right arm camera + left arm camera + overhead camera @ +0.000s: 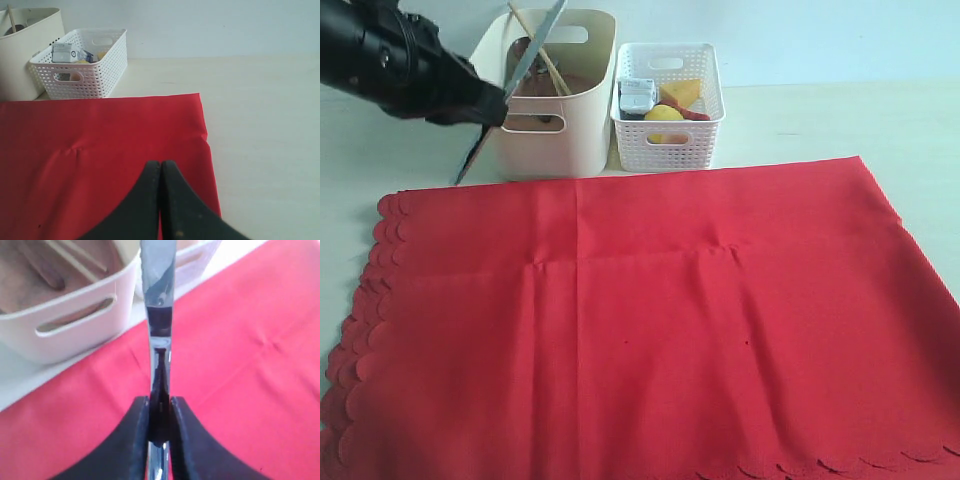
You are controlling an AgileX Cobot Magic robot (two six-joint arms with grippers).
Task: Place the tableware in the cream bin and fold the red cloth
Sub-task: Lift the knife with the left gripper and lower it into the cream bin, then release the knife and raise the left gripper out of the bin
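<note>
Far left, well above the table (260, 125): pinches the metal knife (525, 60) edge-on between the narrow-set fingers of the left gripper (490, 108). Tilts steeply, with the shiny upper end over the open top of the cream bin (575, 110) and the darker lower end hanging past the bin's near-left corner, close over the far edge of the red cloth (650, 320). Not yet inside the bin.

From the left wrist: same thin clamp on the blade, seen straight along it, fingertips close on either side.

In the bin: wooden chopsticks (552, 72) leaning against the wall, brown shapes lower down, too dim to name.

Just right of the bin: white lattice basket (670, 140) with a small milk carton (638, 95) and yellow food pieces.

Across the near table: red cloth spread out flat and unfolded, scallops along the left and near edges, faint crease lines through the middle.

Right gripper (161, 167): out of the exterior view; from its wrist, fingers pressed together on nothing, over the cloth's right part near its right edge.
</note>
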